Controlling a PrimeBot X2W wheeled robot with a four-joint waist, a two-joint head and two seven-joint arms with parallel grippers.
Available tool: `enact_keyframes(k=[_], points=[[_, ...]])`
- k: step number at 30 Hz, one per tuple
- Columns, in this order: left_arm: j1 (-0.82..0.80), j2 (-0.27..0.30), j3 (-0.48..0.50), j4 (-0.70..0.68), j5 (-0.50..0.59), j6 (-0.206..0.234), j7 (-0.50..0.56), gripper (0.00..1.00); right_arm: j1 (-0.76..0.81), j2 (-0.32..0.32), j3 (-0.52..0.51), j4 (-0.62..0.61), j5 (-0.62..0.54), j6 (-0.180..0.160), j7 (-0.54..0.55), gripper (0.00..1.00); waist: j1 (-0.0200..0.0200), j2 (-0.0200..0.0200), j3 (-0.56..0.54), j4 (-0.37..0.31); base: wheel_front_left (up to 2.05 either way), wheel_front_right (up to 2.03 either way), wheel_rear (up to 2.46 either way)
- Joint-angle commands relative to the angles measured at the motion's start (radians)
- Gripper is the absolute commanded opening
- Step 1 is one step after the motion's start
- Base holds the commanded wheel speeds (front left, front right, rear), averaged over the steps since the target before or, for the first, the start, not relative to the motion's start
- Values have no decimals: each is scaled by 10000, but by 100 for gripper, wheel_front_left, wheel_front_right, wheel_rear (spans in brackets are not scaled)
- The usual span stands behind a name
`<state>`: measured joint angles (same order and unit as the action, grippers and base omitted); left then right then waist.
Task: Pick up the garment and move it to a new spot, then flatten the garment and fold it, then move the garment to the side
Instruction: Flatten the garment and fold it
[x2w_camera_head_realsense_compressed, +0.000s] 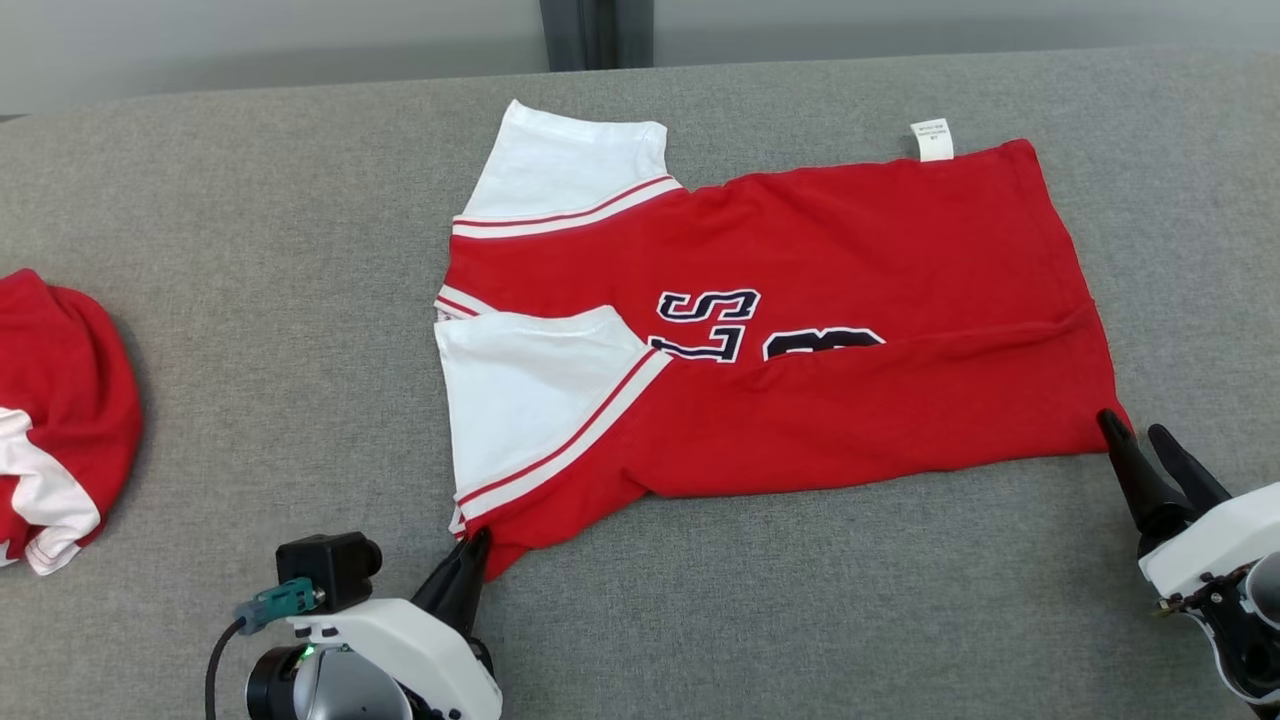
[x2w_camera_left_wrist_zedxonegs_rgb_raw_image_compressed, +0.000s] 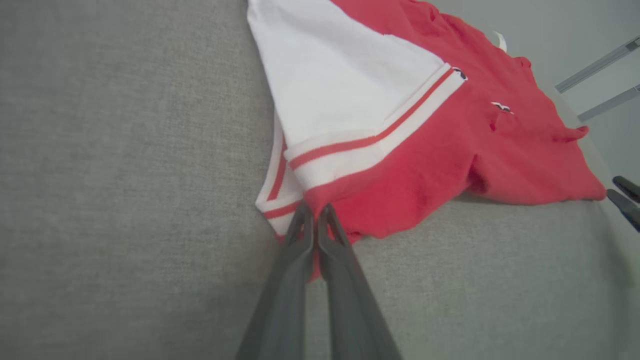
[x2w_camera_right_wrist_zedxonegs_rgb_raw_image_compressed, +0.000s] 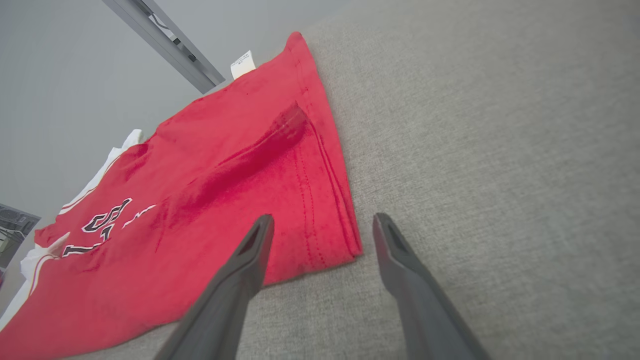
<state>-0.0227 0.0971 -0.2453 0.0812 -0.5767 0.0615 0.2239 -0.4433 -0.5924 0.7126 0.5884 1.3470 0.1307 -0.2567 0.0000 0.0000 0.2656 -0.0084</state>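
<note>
The garment (x2w_camera_head_realsense_compressed: 800, 300), a red jersey with white sleeves and dark lettering, lies partly folded on the grey table (x2w_camera_head_realsense_compressed: 250, 250). My left gripper (x2w_camera_head_realsense_compressed: 477, 545) is at its near left corner, by the striped sleeve hem. In the left wrist view the left gripper (x2w_camera_left_wrist_zedxonegs_rgb_raw_image_compressed: 315, 212) is shut, with red cloth (x2w_camera_left_wrist_zedxonegs_rgb_raw_image_compressed: 400, 180) pinched between the fingers. My right gripper (x2w_camera_head_realsense_compressed: 1133, 428) stands open at the near right hem corner. In the right wrist view the right gripper (x2w_camera_right_wrist_zedxonegs_rgb_raw_image_compressed: 322, 220) has that corner of the garment (x2w_camera_right_wrist_zedxonegs_rgb_raw_image_compressed: 240, 170) between its spread fingers, which are not closed on it.
A second red and white garment (x2w_camera_head_realsense_compressed: 60, 420) lies bunched at the table's left edge. A white label (x2w_camera_head_realsense_compressed: 931, 139) sticks out at the jersey's far edge. The right gripper's fingertips (x2w_camera_left_wrist_zedxonegs_rgb_raw_image_compressed: 625, 197) show at the right of the left wrist view.
</note>
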Motion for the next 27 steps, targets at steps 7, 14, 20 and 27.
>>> enact_keyframes(k=[7, 14, 20, 27], points=[[327, 296, -102, -486, 68, -39, 206, 0, -132, 75, 147, 254, 134, 1, 187, 65, 0, 0, -113, 74, 0, 0, 0], [287, 475, -182, -638, 148, -117, 258, 0, -141, 78, 317, 398, 270, 1, 374, 0, 0, 0, -174, 93, 0, 0, 0], [344, 812, -274, -830, 245, -284, 376, 0, 115, -235, 334, 192, 454, 1, 313, 0, 0, 0, -224, 14, 0, 0, 0], [732, 1431, -362, -1513, 403, -433, 713, 0, 589, -824, 311, -308, 679, -1, 280, 0, 0, 0, -311, -76, 0, 0, 0]])
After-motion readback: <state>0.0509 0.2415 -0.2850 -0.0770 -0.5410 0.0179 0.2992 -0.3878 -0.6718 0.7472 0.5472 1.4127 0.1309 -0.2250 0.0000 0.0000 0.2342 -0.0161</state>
